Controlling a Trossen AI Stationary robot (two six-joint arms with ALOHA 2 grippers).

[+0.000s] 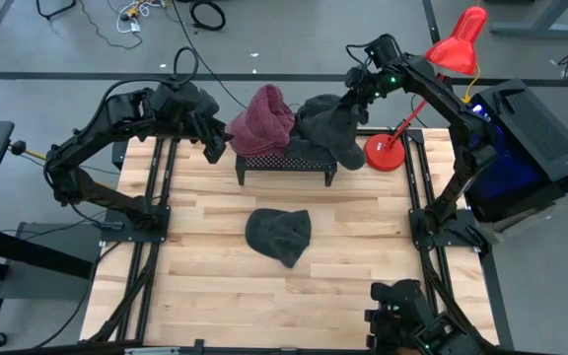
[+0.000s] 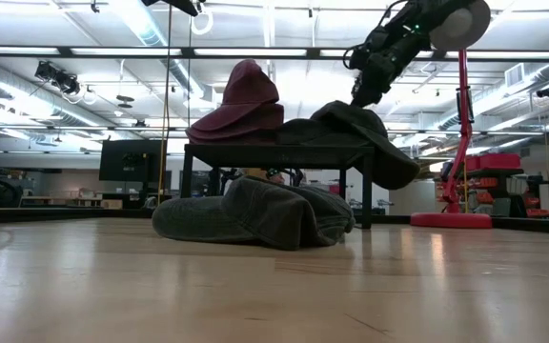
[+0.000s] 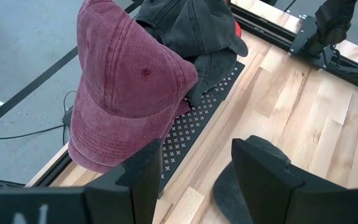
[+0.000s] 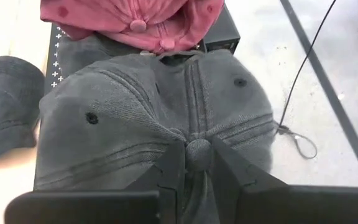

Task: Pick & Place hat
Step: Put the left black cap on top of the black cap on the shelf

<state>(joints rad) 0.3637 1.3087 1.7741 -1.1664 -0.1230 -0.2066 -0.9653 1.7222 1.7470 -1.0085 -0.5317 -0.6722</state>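
A black perforated stand (image 1: 286,163) sits at the table's far middle. A maroon cap (image 1: 261,118) rests on its left end and a dark grey cap (image 1: 325,128) on its right end, brim drooping over that end (image 2: 394,162). A grey hat (image 1: 279,235) lies flat on the wood at the table's middle. My right gripper (image 4: 197,152) is shut on the dark grey cap's top. My left gripper (image 3: 197,168) stands open just left of the maroon cap (image 3: 129,93), with nothing between its fingers. My right gripper pinches the button at the crown's top (image 4: 197,148) of the dark grey cap between its two fingers. The fingers slant down from the table's far right side. The cap still lies on the stand (image 2: 274,152), crown up.
A red desk lamp (image 1: 457,44) stands with its round base (image 1: 385,153) close beside the stand's right end. Black rails run along both table sides. Bare wood lies near and around the grey hat.
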